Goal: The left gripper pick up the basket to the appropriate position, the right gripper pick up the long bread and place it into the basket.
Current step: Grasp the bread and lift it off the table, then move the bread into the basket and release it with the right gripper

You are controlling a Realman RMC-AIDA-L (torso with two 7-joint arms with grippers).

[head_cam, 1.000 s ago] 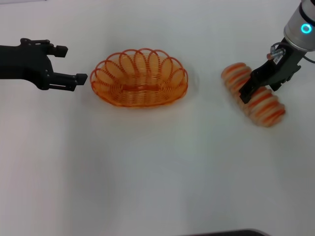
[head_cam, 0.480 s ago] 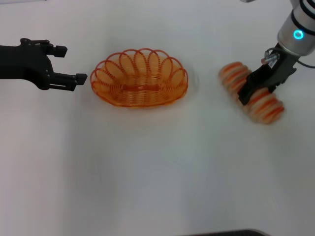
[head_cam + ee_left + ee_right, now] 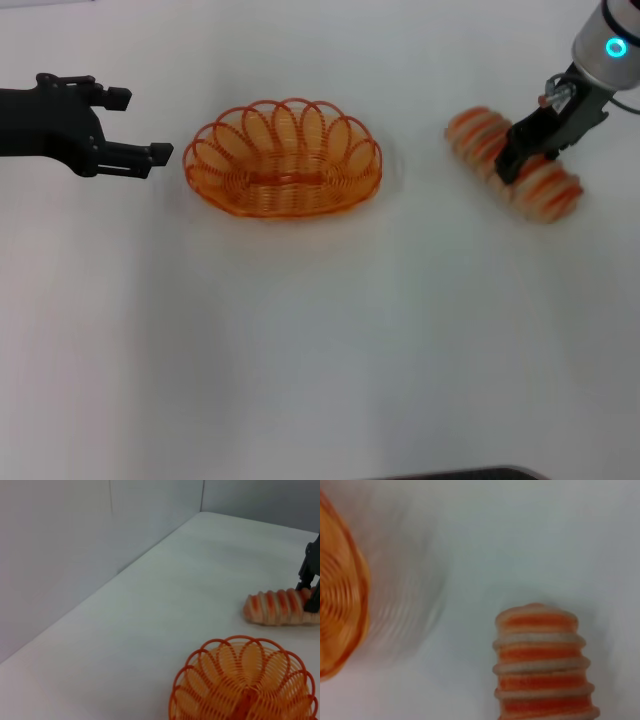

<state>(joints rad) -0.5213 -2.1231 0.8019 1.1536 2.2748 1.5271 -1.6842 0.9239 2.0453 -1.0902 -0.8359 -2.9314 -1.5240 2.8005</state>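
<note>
The orange wire basket (image 3: 285,130) stands empty at centre left of the white table. My left gripper (image 3: 146,125) is open, just left of the basket's left end and not touching it. The long bread (image 3: 478,135), tan with orange stripes, lies at an angle at the right. My right gripper (image 3: 522,158) is closing across the bread's middle. The left wrist view shows the basket (image 3: 245,680), the bread (image 3: 277,609) and the right gripper (image 3: 311,580) beyond it. The right wrist view shows one end of the bread (image 3: 540,665) and the basket's edge (image 3: 340,605).
The white table (image 3: 320,350) stretches bare in front of the basket and between basket and bread. A grey wall (image 3: 75,545) borders the table's far side in the left wrist view.
My right gripper has moved up and back in the head view, and the bread has moved with it. My left gripper has barely shifted.
</note>
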